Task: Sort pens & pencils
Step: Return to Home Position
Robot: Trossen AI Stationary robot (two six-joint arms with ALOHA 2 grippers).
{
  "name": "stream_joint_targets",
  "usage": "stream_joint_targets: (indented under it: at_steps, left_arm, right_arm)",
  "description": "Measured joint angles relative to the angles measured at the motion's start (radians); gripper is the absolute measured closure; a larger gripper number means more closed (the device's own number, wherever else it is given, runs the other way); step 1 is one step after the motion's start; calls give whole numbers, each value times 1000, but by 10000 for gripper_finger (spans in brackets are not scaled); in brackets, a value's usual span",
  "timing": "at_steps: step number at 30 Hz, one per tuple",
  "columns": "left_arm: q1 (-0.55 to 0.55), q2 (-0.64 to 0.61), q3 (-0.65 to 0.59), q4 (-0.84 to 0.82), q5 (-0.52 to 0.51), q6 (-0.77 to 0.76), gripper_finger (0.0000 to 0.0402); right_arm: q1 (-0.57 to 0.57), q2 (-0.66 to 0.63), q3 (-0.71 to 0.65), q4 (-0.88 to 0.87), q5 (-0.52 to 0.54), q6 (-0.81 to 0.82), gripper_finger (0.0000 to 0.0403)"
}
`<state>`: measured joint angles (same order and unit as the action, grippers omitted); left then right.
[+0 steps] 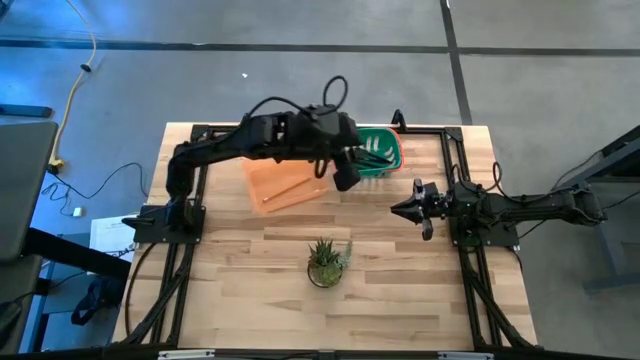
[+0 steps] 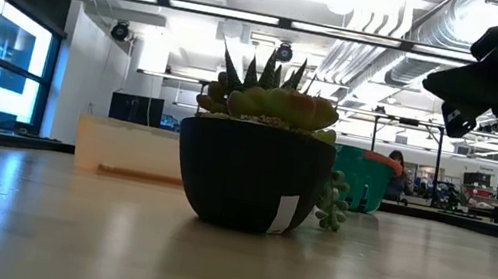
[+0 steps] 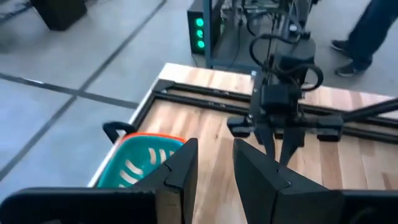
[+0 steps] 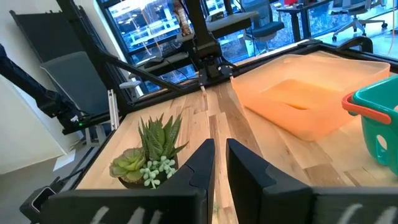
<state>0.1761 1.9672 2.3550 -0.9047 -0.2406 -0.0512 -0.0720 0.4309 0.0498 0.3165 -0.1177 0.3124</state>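
Note:
My left gripper (image 1: 347,180) hangs open and empty above the table, by the near-left side of the teal basket (image 1: 378,150); in its wrist view the fingers (image 3: 214,171) stand apart with the basket (image 3: 142,165) beside them. Thin dark lines inside the basket may be pens; I cannot tell. One orange-tan pencil (image 1: 290,188) lies flat in the translucent orange tray (image 1: 283,182). My right gripper (image 1: 398,208) waits shut and empty over the table's right half, pointing left (image 4: 221,163).
A potted succulent (image 1: 326,262) stands in the near middle of the table and fills the low view (image 2: 255,161). Black frame rails (image 1: 470,260) run along the left, right and far edges. A person's legs (image 3: 367,37) show beyond the table.

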Motion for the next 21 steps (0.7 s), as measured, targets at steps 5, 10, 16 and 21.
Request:
stream_joint_targets:
  at_steps: [5, 10, 16, 21]
  left_arm:
    - [-9, -30, 0, -4, -22, -6, 314]
    - [-41, -38, 0, -11, -66, -14, 314]
    - [-111, -44, 0, -20, -92, -17, 314]
    - [-186, -78, -1, 17, -44, -15, 314]
  right_arm:
    - [0, 0, 0, 1, 0, 1, 371]
    - [0, 0, 0, 1, 0, 1, 371]
    - [0, 0, 0, 2, 0, 4, 371]
    - [0, 0, 0, 2, -4, 3, 371]
